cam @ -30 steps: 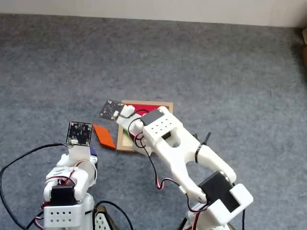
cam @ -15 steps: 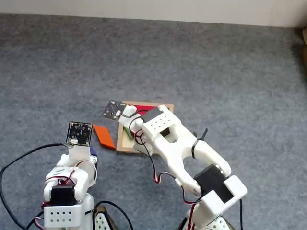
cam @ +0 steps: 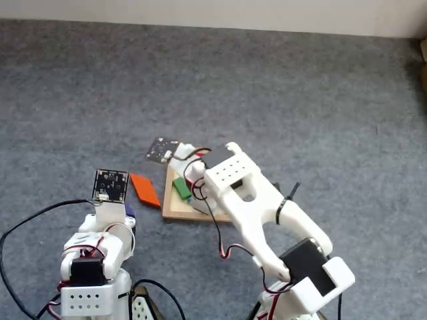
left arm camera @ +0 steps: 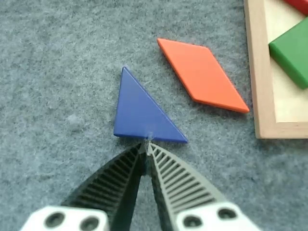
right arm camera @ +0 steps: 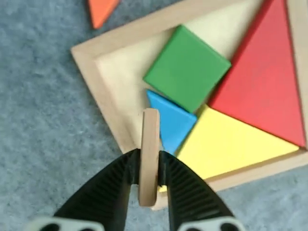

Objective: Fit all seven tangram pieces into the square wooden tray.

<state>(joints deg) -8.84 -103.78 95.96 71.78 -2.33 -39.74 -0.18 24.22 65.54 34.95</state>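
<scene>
1. Your right tool [right arm camera: 149,160] is clamped on a thin tan piece [right arm camera: 150,127], which it holds on edge. In the right wrist view the piece shows against the rim of the tray [right arm camera: 103,108] and the floor just inside it, next to the light blue triangle [right arm camera: 174,121].
2. Four pieces lie flat in the tray. The green square [right arm camera: 187,67] touches the light blue triangle. The yellow triangle [right arm camera: 231,142] lies beside them, edge to edge with the red triangle [right arm camera: 262,79]. Bare tray floor shows along the rim by the green square.
3. Your left tool [left arm camera: 146,147] has its jaws together, with the tips right at one edge of the dark blue triangle [left arm camera: 142,113].
4. The dark blue triangle lies flat on the grey carpet [cam: 300,93], outside the tray.
5. The orange parallelogram [left arm camera: 202,75] also lies flat on the carpet, between the dark blue triangle and the tray and apart from both.
</scene>
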